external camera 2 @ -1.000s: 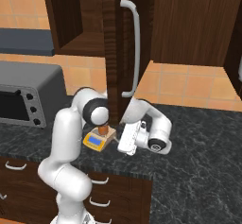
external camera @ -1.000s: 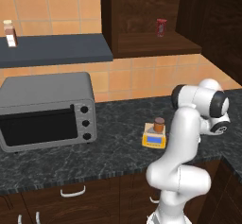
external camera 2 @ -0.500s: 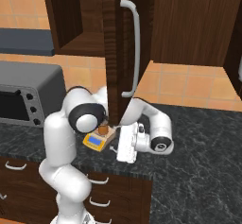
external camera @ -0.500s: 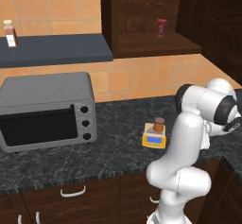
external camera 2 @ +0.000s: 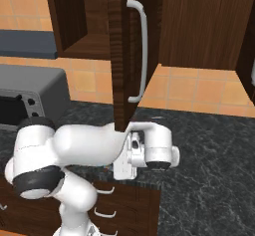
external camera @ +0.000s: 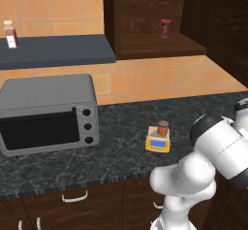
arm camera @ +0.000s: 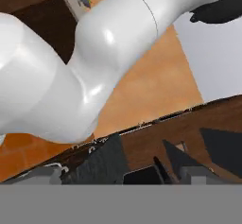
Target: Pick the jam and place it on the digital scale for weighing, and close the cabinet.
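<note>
Jam (external camera: 163, 127) already sits on the digital scale (external camera: 158, 142), so pt 1 looks done; both well off from my gripper (external camera 2: 133, 156), w/ my own arm between. Gripper's wide open, holding nothing, just below the cabinet (external camera 2: 123, 56) door edge. Door's ajar, so closing it is what's left.

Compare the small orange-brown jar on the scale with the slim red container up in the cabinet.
The squat orange-brown jam jar with a dark lid stands on the yellow digital scale on the dark counter; the slim red container stands higher, on the open wooden cabinet's shelf. The jar is short and wide, the container taller and narrower. Both stand upright.
</note>
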